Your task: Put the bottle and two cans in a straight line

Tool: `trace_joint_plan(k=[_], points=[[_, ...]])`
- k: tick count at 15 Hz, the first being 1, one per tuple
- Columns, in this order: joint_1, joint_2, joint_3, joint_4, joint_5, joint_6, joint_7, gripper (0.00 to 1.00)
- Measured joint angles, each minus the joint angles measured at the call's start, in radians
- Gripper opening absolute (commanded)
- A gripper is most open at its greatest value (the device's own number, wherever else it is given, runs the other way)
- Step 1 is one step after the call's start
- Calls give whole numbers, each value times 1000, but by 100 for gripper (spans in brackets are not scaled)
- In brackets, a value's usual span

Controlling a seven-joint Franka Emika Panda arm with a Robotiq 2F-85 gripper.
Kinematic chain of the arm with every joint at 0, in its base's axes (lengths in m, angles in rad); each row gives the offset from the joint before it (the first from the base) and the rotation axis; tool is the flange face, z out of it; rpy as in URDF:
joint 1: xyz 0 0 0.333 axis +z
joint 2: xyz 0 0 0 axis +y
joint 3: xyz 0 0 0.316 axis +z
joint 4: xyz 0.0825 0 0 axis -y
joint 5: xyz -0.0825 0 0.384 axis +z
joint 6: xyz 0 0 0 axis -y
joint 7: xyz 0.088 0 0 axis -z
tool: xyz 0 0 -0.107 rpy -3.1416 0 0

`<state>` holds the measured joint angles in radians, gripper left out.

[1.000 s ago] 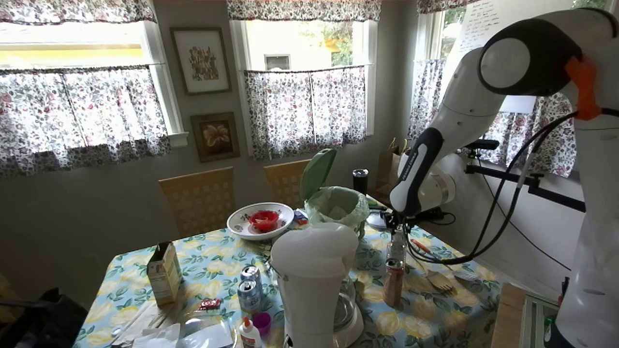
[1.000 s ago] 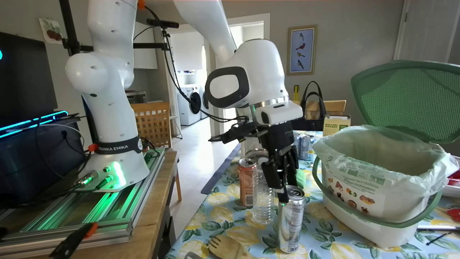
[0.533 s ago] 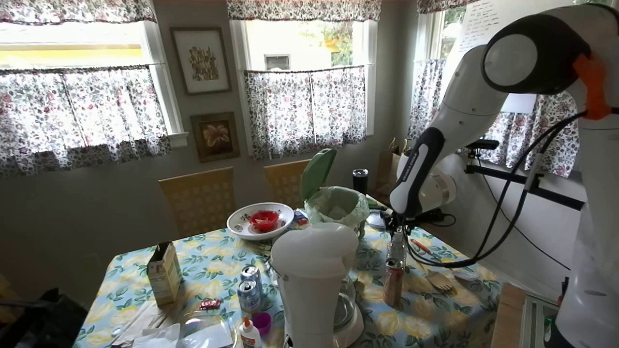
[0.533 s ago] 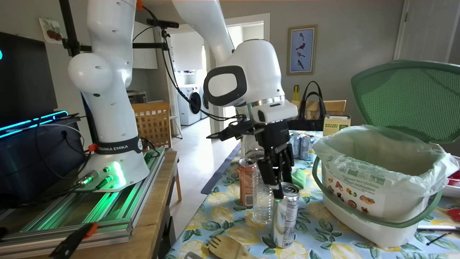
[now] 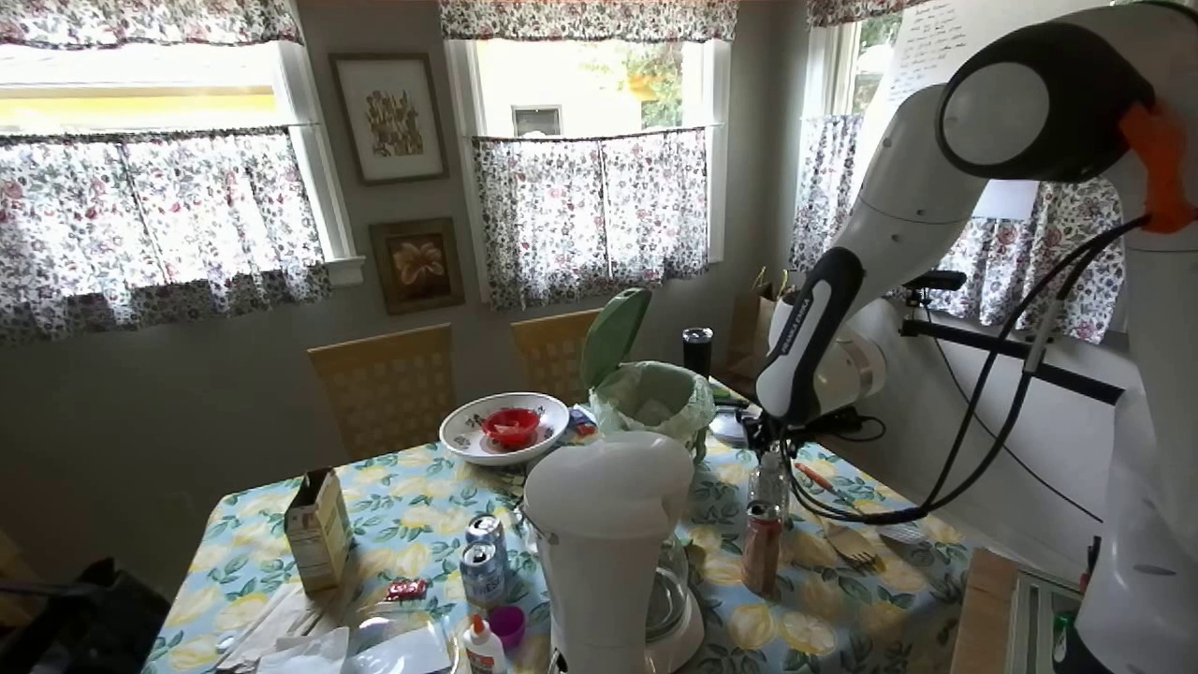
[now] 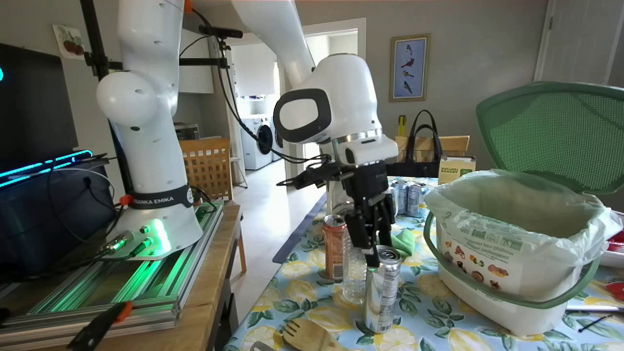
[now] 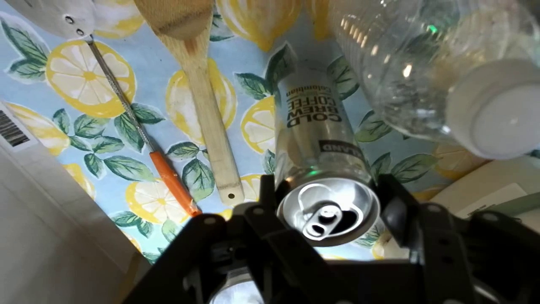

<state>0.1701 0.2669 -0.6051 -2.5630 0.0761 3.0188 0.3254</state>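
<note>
End effector (image 7: 328,198) has the silver can (image 6: 382,297) pinched by its top! | Silver can: about upright, just beside the clear bottle (image 6: 354,278) | Clear bottle: standing on the tabletop (image 6: 302,292), right between silver can and red can (image 6: 334,251), which stands upright too

On the table (image 5: 412,510), in an exterior view: box (image 5: 316,535) left, bowl (image 5: 465,440) far, red can (image 5: 762,554) and bottle (image 5: 769,483) right.

Tool (image 6: 380,253) grips silvery can (image 6: 382,295) beside clear bottle (image 6: 353,278).
</note>
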Motion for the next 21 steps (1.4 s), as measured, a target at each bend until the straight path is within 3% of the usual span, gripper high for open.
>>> trace_joint_plan(k=[1,4,21], points=[[7,0,-7,0,0,0,0,87],[26,0,-26,-1,0,0,0,100],[82,-60,-90,-1,0,-10,0,100]])
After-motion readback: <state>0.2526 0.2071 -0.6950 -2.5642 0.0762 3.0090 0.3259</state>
